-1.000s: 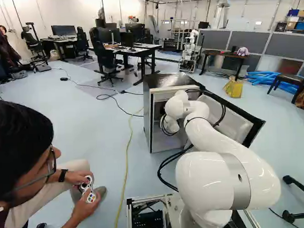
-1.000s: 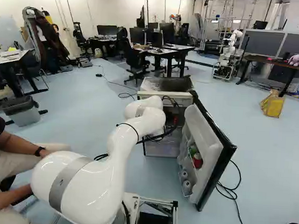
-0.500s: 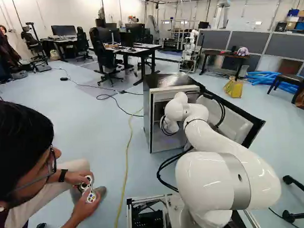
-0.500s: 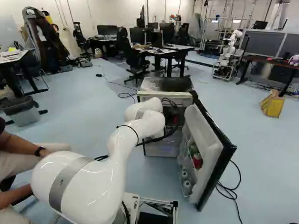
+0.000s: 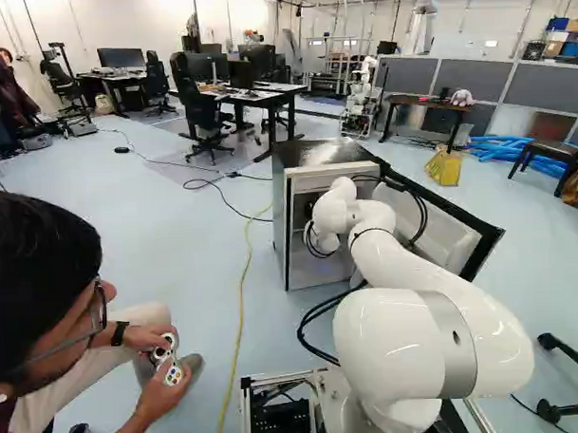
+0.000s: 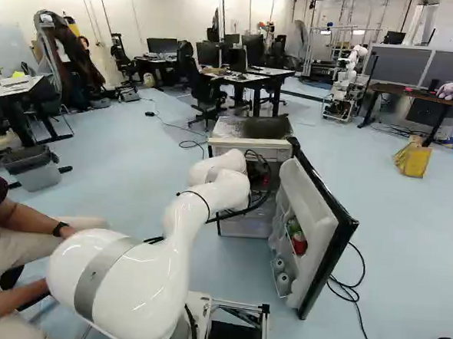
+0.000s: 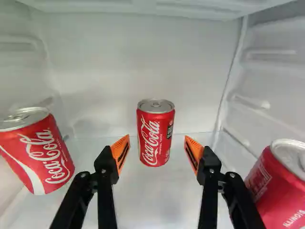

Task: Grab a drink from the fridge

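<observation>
Gripper: it (image 7: 157, 139) is standing spread, its orange pads (image 7: 121, 152) facing each other and pinching nothing.
Can: the middle one (image 7: 155, 119) is standing upright ahead of the gripper, lined up with its gap, near the back edge of the shelf (image 7: 162, 200).
Change: the arm (image 6: 172, 235) is dipping slightly over the last second while the base is staying put; this is probably fine aiming before the reach.
Next: the move is likely calling for straight advance, then closing.
Edges: the wave can (image 7: 40, 155) is leaning in view by one side edge, the plain can (image 7: 281, 186) by the other, nearer the front.
Room: bare shelf is showing around the can; drifting sideways could be knocking a neighbour.
Door: it (image 6: 312, 213) is hanging wide open, leaving the fridge (image 6: 252, 128) front free for the arm.
</observation>
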### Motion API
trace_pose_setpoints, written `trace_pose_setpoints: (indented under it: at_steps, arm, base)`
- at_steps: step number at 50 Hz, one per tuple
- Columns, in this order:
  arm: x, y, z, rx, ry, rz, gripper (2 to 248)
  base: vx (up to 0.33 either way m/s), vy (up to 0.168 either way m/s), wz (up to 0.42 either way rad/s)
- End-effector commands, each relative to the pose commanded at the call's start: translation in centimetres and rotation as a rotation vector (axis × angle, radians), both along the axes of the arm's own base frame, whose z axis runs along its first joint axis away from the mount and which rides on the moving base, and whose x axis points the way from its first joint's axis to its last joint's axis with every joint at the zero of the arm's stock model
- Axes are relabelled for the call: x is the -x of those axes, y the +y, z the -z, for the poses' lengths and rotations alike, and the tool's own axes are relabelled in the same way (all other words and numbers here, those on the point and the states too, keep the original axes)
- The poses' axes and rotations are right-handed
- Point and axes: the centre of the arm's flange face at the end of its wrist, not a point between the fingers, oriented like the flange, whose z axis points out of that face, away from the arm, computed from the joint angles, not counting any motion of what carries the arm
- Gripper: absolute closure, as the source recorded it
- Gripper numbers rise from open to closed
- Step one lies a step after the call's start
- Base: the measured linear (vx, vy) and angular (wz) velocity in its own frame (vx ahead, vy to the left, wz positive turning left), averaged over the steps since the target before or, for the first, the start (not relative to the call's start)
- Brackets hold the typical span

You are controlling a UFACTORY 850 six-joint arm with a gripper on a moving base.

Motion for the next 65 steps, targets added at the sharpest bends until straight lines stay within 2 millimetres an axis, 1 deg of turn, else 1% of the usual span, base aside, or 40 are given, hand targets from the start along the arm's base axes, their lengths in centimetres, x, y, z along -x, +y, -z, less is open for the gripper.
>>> trace_pose_setpoints:
  at_steps: [57, 58, 62, 63, 65]
  arm:
    - [-0.27, 0.01, 0.24, 0.002, -0.011, -0.001, 79]
    - [-0.27, 0.01, 0.24, 0.002, -0.011, -0.001, 107]
    - [-0.27, 0.01, 0.24, 0.002, -0.011, -0.001, 107]
    - [-0.27, 0.01, 0.24, 0.002, -0.011, -0.001, 145]
    - [-0.27, 0.01, 0.24, 0.002, -0.011, -0.001, 145]
  base:
    - [0.0, 0.0, 0.0]
    - [0.0, 0.0, 0.0]
    - [0.0, 0.0, 0.0]
    - [0.0, 0.0, 0.0]
    - [0.0, 0.0, 0.0]
